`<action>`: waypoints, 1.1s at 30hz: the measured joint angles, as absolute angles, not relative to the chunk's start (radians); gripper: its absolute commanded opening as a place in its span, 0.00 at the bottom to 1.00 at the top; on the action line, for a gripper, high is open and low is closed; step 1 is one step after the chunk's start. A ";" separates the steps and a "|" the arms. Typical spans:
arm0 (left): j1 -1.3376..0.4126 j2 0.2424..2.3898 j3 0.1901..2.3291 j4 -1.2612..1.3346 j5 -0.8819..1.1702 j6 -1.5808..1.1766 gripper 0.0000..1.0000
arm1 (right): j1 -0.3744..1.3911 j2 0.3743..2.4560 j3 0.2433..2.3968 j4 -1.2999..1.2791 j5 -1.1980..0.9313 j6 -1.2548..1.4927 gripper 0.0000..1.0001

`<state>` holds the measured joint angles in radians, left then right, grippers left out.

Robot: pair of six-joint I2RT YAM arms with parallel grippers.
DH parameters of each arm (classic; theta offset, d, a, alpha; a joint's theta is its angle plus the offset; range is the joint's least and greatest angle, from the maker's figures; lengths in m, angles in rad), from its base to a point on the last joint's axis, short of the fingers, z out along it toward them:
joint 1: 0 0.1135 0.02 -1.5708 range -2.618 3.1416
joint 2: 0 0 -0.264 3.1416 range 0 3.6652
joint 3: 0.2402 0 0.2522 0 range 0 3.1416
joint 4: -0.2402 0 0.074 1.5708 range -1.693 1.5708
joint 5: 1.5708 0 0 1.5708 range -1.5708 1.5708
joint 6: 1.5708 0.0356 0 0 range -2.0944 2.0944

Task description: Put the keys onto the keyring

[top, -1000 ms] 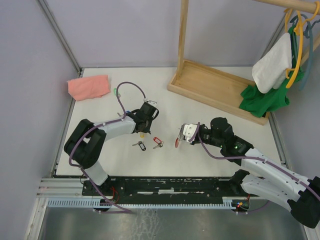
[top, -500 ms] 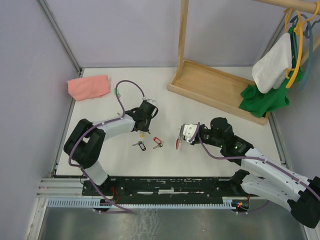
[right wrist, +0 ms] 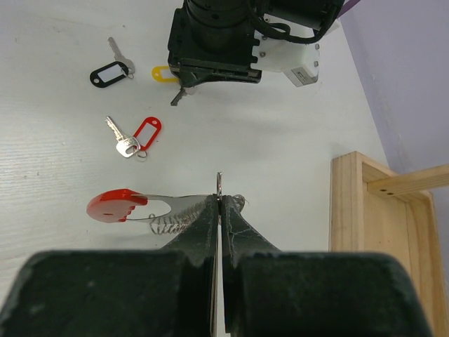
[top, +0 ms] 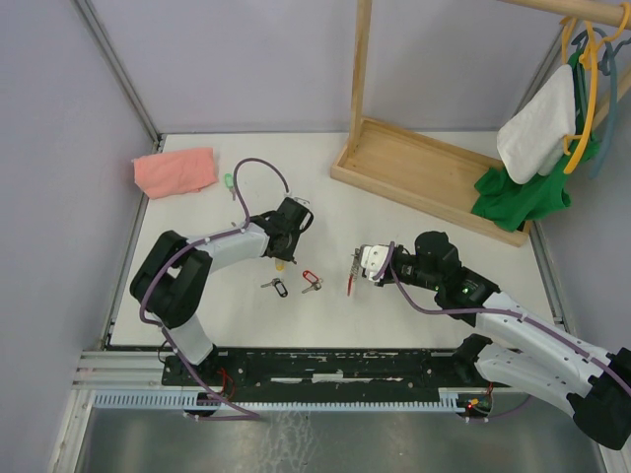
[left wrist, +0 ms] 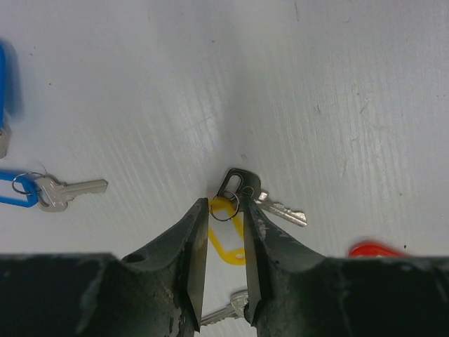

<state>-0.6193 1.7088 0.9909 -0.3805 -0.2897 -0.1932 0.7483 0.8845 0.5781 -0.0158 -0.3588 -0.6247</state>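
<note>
Left gripper (left wrist: 226, 210) stands low over the table (top: 394, 222), jaws part-way open and straddling the yellow-tagged key (left wrist: 224, 239); contact between its fingers (left wrist: 193, 246) and the tag cannot be confirmed. That key lies flat, its blade angled out to one side. Right gripper (right wrist: 219, 200) is clamped tight on the silver wire loop of the keyring (right wrist: 118, 205), holding it well above the table near centre, red crescent pointing away from the fingers. No key is seen on the ring. Black-tagged key (right wrist: 109, 74) and red-tagged key (right wrist: 144, 132) lie loose between the two grippers. Blue-tagged key (left wrist: 21, 193) lies apart, beside the left gripper.
</note>
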 measured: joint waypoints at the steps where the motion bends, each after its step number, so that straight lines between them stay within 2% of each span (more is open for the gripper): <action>1: -0.619 1.709 0.992 -0.384 -0.286 -0.192 0.35 | 0.748 0.884 0.578 -0.016 -0.360 -0.625 0.01; 4: -0.619 1.709 0.996 -0.390 -0.282 -0.192 0.33 | 0.748 0.884 0.578 -0.016 -0.362 -0.625 0.01; 15: -0.603 1.726 1.009 -0.395 -0.283 -0.192 0.15 | 0.748 0.884 0.578 -0.017 -0.363 -0.625 0.01; 19: -0.582 1.726 1.009 -0.395 -0.279 -0.193 0.03 | 0.748 0.884 0.578 -0.017 -0.363 -0.625 0.01; 33: -0.511 1.676 0.962 -0.303 -0.146 -0.257 0.03 | 0.748 0.884 0.578 -0.017 -0.366 -0.624 0.01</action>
